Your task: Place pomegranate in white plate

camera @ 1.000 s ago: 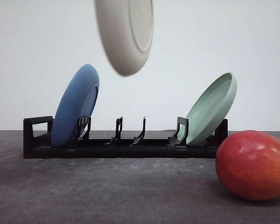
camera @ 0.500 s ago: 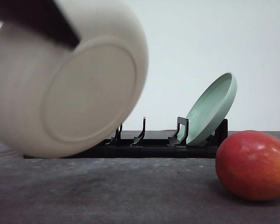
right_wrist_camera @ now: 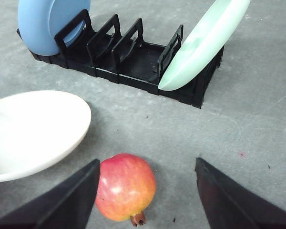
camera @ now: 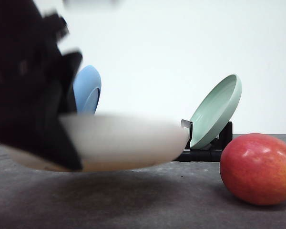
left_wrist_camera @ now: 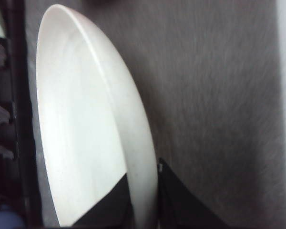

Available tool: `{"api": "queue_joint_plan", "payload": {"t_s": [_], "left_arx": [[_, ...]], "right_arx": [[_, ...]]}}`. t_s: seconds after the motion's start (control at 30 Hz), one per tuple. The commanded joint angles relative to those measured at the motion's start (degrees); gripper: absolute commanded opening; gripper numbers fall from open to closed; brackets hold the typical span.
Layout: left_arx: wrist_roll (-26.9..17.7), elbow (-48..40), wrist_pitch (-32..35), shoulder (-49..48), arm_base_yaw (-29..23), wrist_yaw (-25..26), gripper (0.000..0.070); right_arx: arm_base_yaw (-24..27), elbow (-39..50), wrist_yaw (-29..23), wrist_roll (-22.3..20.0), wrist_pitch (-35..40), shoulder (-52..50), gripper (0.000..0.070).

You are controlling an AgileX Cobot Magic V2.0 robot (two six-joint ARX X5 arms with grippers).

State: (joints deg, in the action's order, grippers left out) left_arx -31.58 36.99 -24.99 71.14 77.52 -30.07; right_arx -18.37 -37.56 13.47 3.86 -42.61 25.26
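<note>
While the left gripper clamps the white plate (rim) | right gripper spread above pomegranate

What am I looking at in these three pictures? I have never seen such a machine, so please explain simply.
This is a robot with two arms, each ending in jaws. One picture looks forward over the table; the other two come from cameras on the wrists. The left gripper is shut on the rim of the white plate, holding it low over the grey table. The right gripper is open, with the pomegranate lying on the table below it. Behind stands a black rack holding a blue plate and a pale green plate.
</note>
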Motion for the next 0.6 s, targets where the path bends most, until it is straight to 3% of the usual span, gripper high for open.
{"api": "queue_joint_plan", "payload": {"t_s": [0.0,0.3,0.57], "left_arx": [[-1.21,0.46,1.0,2.44,0.89,-2.2,0.0003],[-0.42,0.46,8.61,10.13,0.87,-4.06,0.0047],[5.65,1.06,8.0,10.42,0.84,-3.4,0.0323]], "right_arx": [[-0.26,-0.87,0.02,-0.09,0.61,0.24,0.0402],[-0.26,-0.87,0.04,-0.05,2.39,0.24,0.0402],[-0.26,-0.87,0.04,-0.07,2.78,0.24,0.0402]]}}
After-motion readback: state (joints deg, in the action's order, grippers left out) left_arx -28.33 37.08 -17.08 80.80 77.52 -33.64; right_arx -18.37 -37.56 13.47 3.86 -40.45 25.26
